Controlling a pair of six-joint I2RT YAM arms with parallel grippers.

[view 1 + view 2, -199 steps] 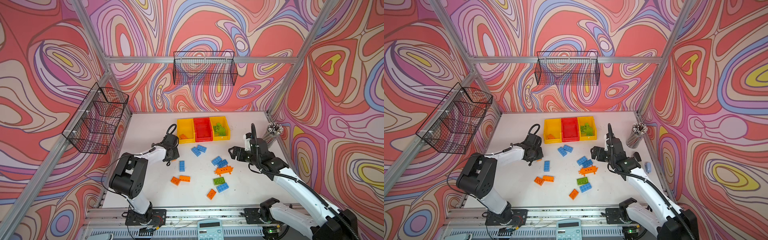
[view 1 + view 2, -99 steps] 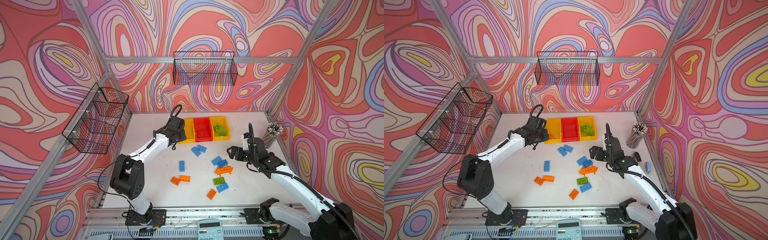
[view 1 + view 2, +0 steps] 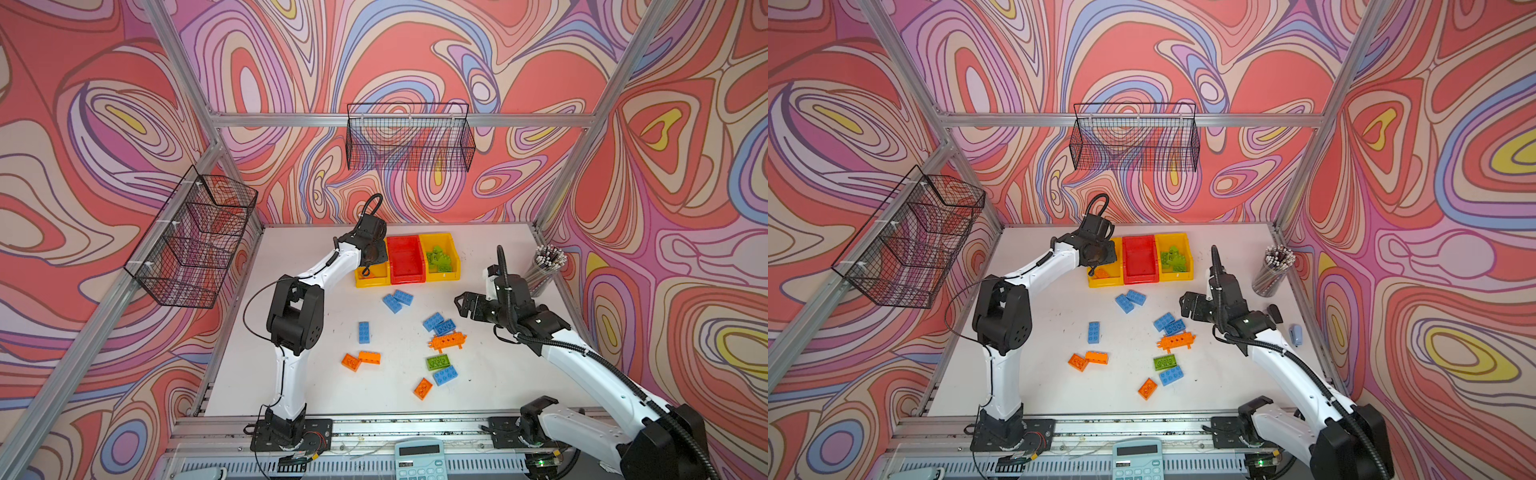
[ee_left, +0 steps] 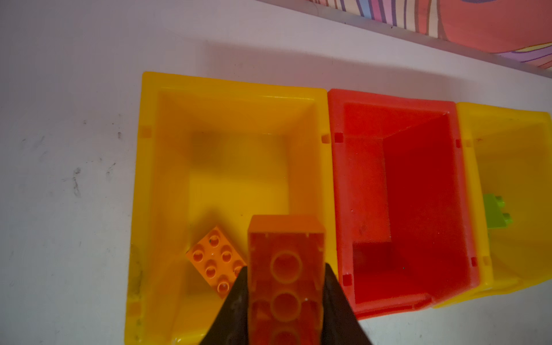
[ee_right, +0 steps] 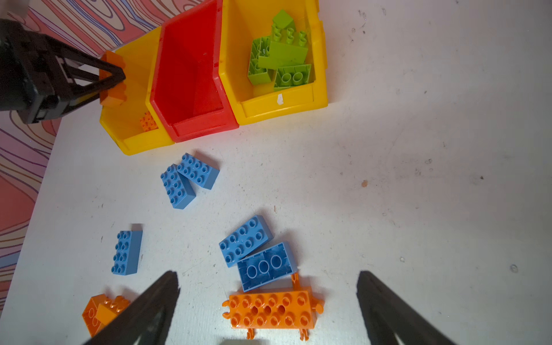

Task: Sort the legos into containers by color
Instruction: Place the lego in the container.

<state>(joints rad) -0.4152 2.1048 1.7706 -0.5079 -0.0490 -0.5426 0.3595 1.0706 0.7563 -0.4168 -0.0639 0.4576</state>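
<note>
My left gripper point(image 4: 286, 265) is shut on an orange brick point(image 4: 285, 239), held underside up above the left yellow container point(image 4: 233, 86); another orange brick point(image 4: 213, 257) lies inside it. The red container point(image 3: 405, 262) holds nothing, and the right yellow one point(image 3: 455, 266) holds several green legos point(image 3: 440, 257). My right gripper point(image 5: 267, 274) hangs open above two blue bricks point(image 5: 254, 254) and the pronged orange piece point(image 5: 271, 309). More blue point(image 3: 397, 300), orange point(image 3: 360, 360) and green point(image 3: 437, 361) legos lie loose on the white table.
A cup of pencils point(image 3: 546, 266) stands at the table's back right, close to my right arm. Black wire baskets hang on the back wall point(image 3: 409, 139) and left wall point(image 3: 195, 237). A calculator point(image 3: 419, 457) sits beyond the front rail.
My left arm has swung back and to the right, carrying the orange brick from above the table to over the left yellow container. The right arm has barely moved.
</note>
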